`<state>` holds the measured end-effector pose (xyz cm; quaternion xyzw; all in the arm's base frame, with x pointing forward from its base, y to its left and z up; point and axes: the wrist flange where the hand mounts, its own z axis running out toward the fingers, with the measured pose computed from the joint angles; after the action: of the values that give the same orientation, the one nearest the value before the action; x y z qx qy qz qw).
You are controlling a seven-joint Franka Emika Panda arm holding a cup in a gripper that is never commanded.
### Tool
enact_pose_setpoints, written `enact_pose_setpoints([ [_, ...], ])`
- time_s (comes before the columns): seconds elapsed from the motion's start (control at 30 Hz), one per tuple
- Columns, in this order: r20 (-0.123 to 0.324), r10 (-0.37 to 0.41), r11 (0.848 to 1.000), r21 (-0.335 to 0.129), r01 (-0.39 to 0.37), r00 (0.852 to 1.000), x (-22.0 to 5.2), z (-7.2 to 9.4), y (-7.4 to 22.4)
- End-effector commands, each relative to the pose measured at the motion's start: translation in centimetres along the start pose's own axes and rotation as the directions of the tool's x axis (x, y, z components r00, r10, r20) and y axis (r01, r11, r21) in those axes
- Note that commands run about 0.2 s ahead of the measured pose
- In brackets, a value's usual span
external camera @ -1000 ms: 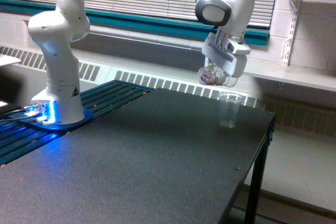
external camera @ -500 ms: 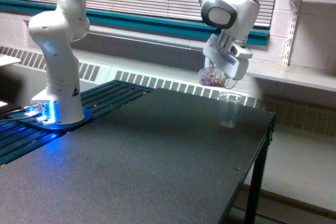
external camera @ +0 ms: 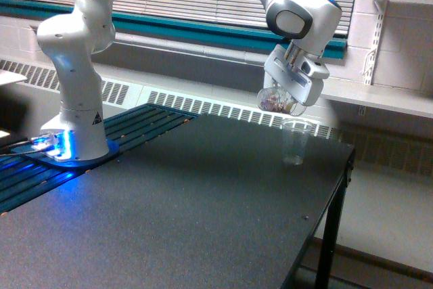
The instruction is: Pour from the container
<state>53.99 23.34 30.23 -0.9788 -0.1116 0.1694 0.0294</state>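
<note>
In the exterior view, the container (external camera: 275,101), a small clear plastic vessel with pinkish-brown pieces inside, hangs tilted in the air near the table's far right corner. My gripper (external camera: 287,93) is shut on the container, its white fingers partly covering it. Just below and to the exterior view's right stands a taller clear ribbed cup (external camera: 295,142), upright on the dark table (external camera: 189,201). The container's mouth is above and slightly left of the cup's rim, not touching it. No pieces are visible falling.
The arm's white base (external camera: 76,120) stands on a blue-lit mount at the exterior view's left, beside a slatted dark panel (external camera: 135,123). The table's right edge (external camera: 338,187) drops off close to the ribbed cup. A radiator grille and window blinds run behind.
The wrist has shifted a little toward the exterior view's right and turned further, carrying the container closer over the ribbed cup. The cup has not moved.
</note>
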Motion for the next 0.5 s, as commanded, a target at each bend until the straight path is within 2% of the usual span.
enact_pose_setpoints([
  [0.03, 0.022, -0.029, 0.999, -0.013, 0.030, 0.999, 0.02, -0.65, -0.09],
  [0.5, 0.072, -0.048, 0.999, -0.023, 0.049, 0.996, 0.24, -0.74, 0.11],
])
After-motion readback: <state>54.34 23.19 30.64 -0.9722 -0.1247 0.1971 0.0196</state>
